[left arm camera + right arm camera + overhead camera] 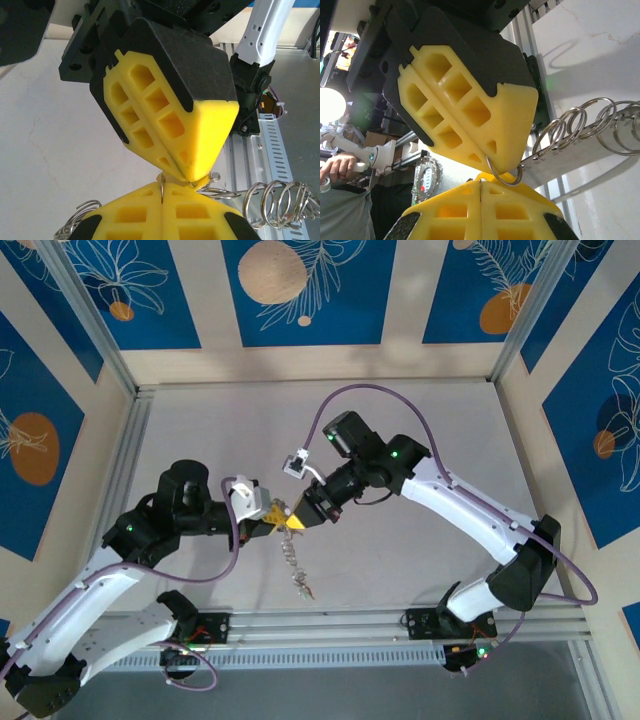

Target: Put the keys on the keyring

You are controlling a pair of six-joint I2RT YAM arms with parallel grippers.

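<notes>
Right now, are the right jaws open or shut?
Shut. In the right wrist view the right gripper's yellow fingers meet along a thin seam, no gap; a ring sits at their tips.

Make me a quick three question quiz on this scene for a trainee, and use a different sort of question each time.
1. True or false: the left arm's fingers and the right arm's fingers stand wide open.
2. What hangs below the spot where they meet? A) a chain of metal rings B) a cloth C) a cable tie
3. Fill in: the fingers on both arms are coloured ___.

Key: 1 false, both pairs are shut tip to tip. 2 A. 3 yellow.
</notes>
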